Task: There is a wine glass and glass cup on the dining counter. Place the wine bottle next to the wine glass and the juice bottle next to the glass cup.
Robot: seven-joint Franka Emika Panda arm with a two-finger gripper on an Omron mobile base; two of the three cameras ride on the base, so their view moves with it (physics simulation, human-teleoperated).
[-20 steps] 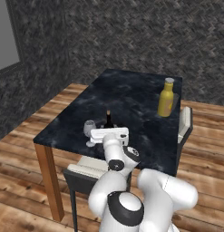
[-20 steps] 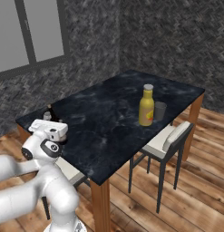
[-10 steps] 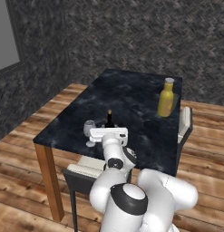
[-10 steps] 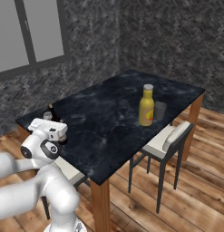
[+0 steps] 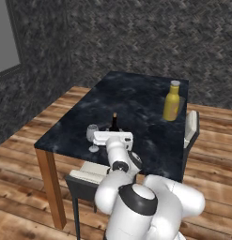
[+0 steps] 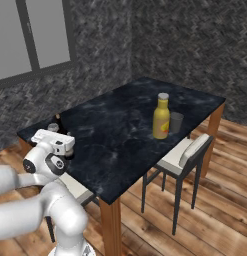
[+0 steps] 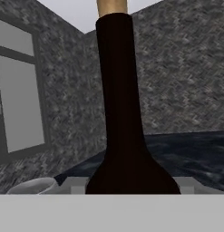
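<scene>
wine bottle: upright, in tool; wine glass: beside, empty

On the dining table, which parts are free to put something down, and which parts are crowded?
The dining counter is bare across its middle and window-side far corner. The near corner is crowded: wine glass, wine bottle and the hand. The chair-side edge holds the juice bottle and glass cup.

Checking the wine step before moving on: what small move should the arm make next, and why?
Probably open the gripper and back off: it is shut on the wine bottle, which stands upright on the dining counter beside the wine glass.
</scene>
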